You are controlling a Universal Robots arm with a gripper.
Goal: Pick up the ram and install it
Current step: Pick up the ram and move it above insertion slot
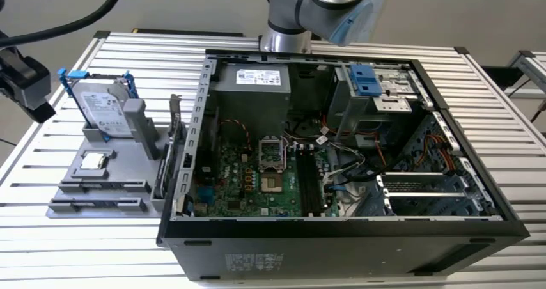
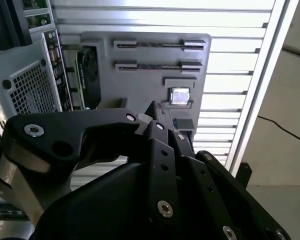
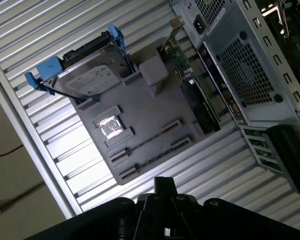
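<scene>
The ram [image 2: 152,44] stands on edge between two clips at the front of the grey tray [image 2: 140,85]. It shows as a thin dark strip, and a second strip like it [image 2: 152,65] lies in the row beside it. In the first wrist view the ram [image 3: 151,142] is a fine line across the tray [image 3: 150,110]. My gripper [image 3: 165,182] hangs above and short of the tray, its black fingers shut with nothing in them. In the exterior view the gripper [image 1: 38,110] is high at the far left, off the tray [image 1: 111,145].
On the tray are a silver hard drive in a blue frame [image 1: 107,107], a square silver CPU chip [image 1: 94,161] and an upright expansion card [image 1: 175,135]. The open computer case [image 1: 341,228] lies to the exterior view's right, with black memory slots [image 1: 309,183] on its green motherboard.
</scene>
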